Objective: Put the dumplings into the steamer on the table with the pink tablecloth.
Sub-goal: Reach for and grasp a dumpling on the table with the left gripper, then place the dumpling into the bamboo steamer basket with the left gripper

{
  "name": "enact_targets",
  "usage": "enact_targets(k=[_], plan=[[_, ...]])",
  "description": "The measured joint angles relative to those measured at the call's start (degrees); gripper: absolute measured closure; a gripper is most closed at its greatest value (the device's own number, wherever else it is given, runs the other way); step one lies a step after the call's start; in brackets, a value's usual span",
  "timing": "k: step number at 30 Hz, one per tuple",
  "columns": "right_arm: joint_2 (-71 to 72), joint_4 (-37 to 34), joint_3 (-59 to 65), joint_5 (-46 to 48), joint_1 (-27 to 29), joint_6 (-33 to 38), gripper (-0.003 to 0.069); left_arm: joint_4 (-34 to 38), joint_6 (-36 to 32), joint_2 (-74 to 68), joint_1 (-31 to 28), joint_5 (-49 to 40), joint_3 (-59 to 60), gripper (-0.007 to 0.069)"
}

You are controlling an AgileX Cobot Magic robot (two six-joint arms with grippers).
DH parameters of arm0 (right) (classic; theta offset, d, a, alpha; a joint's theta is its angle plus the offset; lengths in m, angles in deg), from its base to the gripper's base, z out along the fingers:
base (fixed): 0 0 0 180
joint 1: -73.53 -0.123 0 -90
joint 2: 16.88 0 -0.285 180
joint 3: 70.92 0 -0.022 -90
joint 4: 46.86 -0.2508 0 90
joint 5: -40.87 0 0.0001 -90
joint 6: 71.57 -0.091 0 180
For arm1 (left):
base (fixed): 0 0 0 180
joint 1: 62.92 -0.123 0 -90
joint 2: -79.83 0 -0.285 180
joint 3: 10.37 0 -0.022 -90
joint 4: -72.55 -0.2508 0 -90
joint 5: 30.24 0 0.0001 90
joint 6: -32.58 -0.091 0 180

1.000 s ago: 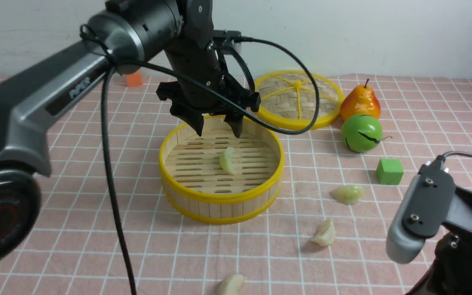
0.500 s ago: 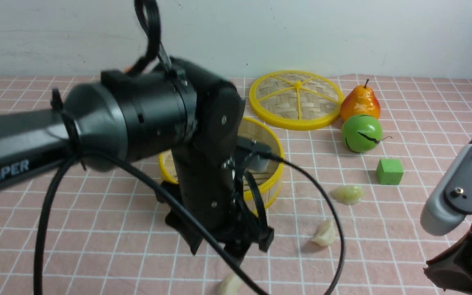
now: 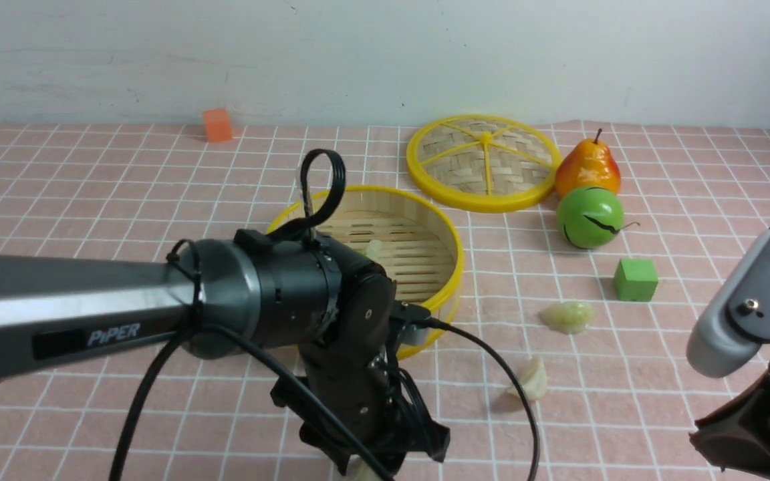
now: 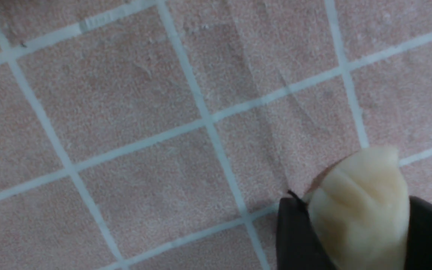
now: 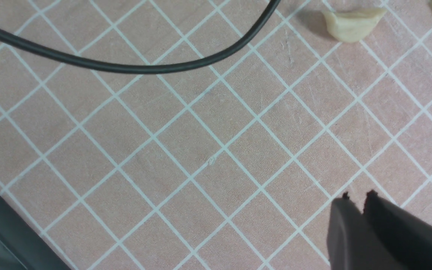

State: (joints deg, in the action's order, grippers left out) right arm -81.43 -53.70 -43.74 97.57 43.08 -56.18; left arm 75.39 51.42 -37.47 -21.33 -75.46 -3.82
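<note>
My left gripper (image 3: 373,462) is down at the near edge of the pink tablecloth (image 3: 91,200). In the left wrist view its black fingers (image 4: 294,236) press both sides of a cream pleated dumpling (image 4: 358,213) that rests on the cloth. The steamer (image 3: 453,262) stands mid-table with one dumpling (image 3: 373,249) inside, partly hidden by my left arm. Two more dumplings lie on the cloth to its right, one greenish (image 3: 567,316) and one cream (image 3: 531,381). My right gripper (image 5: 356,197) hovers shut and empty above bare cloth, at the right edge of the front view.
The woven steamer lid (image 3: 485,160) lies behind the steamer. A pear (image 3: 587,167), a green ball fruit (image 3: 590,217) and a green cube (image 3: 635,279) sit at the right. An orange cube (image 3: 217,125) is near the wall. My left arm's cable (image 5: 144,67) loops over the cloth.
My left arm swung from above the steamer down to the near edge and its fingers closed in around the front dumpling. My right arm lifted slightly.
</note>
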Motion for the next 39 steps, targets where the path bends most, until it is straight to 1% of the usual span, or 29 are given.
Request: enact_targets(k=[1, 3, 5, 6, 10, 11, 12, 13, 14, 15, 16, 20, 23, 27, 32, 37, 39], plan=[[0.0, 0.0, 0.0, 0.0, 0.0, 0.0, 0.0585, 0.0, 0.0, -0.3, 0.0, -0.2, 0.0, 0.0332], [0.0, 0.0, 0.0, 0.0, 0.0, 0.0, 0.0585, -0.2, 0.0, -0.2, 0.0, -0.4, -0.1, 0.0359], [0.0, 0.1, 0.0, 0.1, 0.0, 0.0, 0.0580, -1.1, 0.0, 0.0, 0.0, -2.7, -1.1, 0.0375], [0.0, 0.1, 0.0, 0.1, 0.0, 0.0, 0.0578, -2.1, -0.4, 0.4, 0.0, -4.4, -2.2, 0.0395], [0.0, 0.1, 0.0, 0.1, 0.0, 0.0, 0.0573, -6.5, -3.2, 4.0, -0.1, -10.0, -8.4, 0.0396], [0.0, 0.1, 0.0, 0.1, 0.0, 0.0, 0.0573, -6.7, -3.4, 4.2, -0.1, -10.3, -8.8, 0.0396], [0.0, 0.1, 0.0, 0.1, 0.0, 0.0, 0.0571, -8.6, -4.5, 5.7, -0.5, -12.3, -12.7, 0.0396], [0.0, 0.1, 0.0, 0.1, 0.0, 0.0, 0.0571, -9.1, -4.8, 6.1, -0.9, -12.9, -14.0, 0.0396], [0.0, 0.1, 0.0, 0.1, 0.0, 0.0, 0.0570, -9.6, -5.1, 6.5, -2.0, -13.8, -17.0, 0.0396], [0.0, 0.1, 0.0, 0.1, 0.0, 0.0, 0.0570, -9.6, -5.1, 6.5, -2.3, -13.8, -17.0, 0.0396], [0.0, 0.0, 0.0, 0.0, 0.0, 0.0, 0.0568, -9.7, -5.1, 6.4, -4.4, -14.0, -20.5, 0.0396], [0.0, -1.4, 0.0, -0.1, 0.0, 0.0, 0.0564, -8.9, -5.1, 3.9, -10.3, -12.7, -26.4, 0.0396], [0.0, -2.9, 0.0, -0.1, 0.0, 0.0, 0.0564, -8.0, -5.1, 0.1, -13.8, -10.0, -29.3, 0.0396], [0.0, -4.0, 0.0, -0.2, 0.0, -1.4, 0.0564, -7.5, -2.9, -5.3, -16.5, -7.8, -31.7, 0.0396], [0.0, -3.6, 0.0, -0.7, 0.0, -7.2, 0.0564, -7.3, -1.4, -10.9, -18.5, -6.8, -32.6, 0.0396], [-1.8, -1.9, 0.0, -2.5, 0.0, -10.5, 0.0557, -8.0, -1.1, -13.8, -18.5, -4.3, -32.6, 0.0396], [-4.5, -1.4, 0.0, -3.8, 0.0, -12.0, 0.0552, -8.0, -1.1, -14.3, -18.5, -2.9, -32.6, 0.0391]])
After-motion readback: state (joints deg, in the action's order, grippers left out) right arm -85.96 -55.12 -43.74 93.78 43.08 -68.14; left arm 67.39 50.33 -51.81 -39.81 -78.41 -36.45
